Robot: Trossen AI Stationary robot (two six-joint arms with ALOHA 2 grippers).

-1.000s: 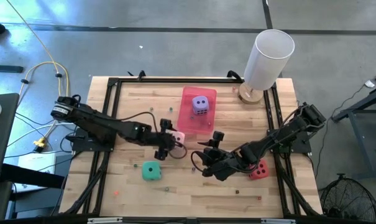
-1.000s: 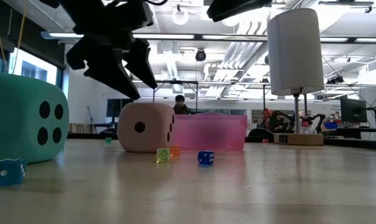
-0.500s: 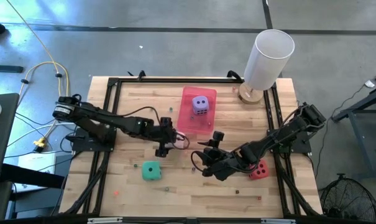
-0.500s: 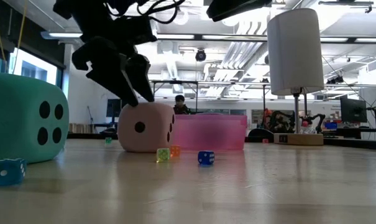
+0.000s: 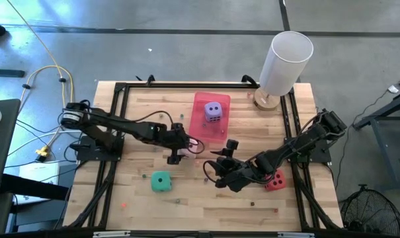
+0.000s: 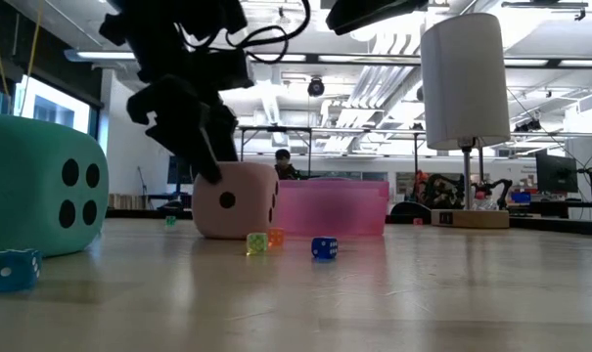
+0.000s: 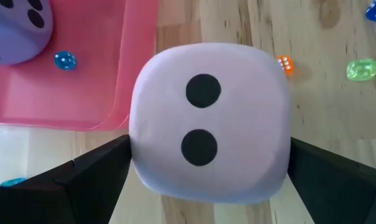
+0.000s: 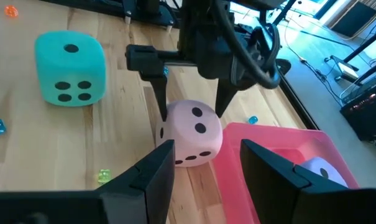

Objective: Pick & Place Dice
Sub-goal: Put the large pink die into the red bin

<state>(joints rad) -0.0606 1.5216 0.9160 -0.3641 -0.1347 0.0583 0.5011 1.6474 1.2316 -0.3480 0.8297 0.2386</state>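
The pale pink die (image 8: 191,134) rests on the table beside the pink tray (image 5: 201,129), which holds the purple die (image 5: 213,111). My left gripper (image 8: 191,107) comes down over the pink die, open, one finger on each side of it. In the high view this gripper (image 5: 176,151) covers most of the die. The teal die (image 5: 161,181) sits near the front, left of centre. The red die (image 5: 276,180) lies beside my right arm. My right gripper (image 5: 214,169) hangs open and empty right of centre, pointing at the pink die. My left gripper has its open fingers (image 7: 82,180) along two opposite sides (image 7: 138,155) of the pale pink die, slanting down from the table's left. The die sits flat on the table, two pips facing the wrist. I cannot tell whether the fingers touch it.
A tall white cylinder on a wooden base (image 5: 285,61) stands at the far right corner. Several tiny coloured dice (image 6: 322,247) lie scattered on the wood. A black frame rail (image 5: 117,119) runs along the table's edges.
My left gripper has swung toward the pale pink die and sunk, rolling a little as it went. Its fingers, which were beside and above the die, now stand on either side of it.
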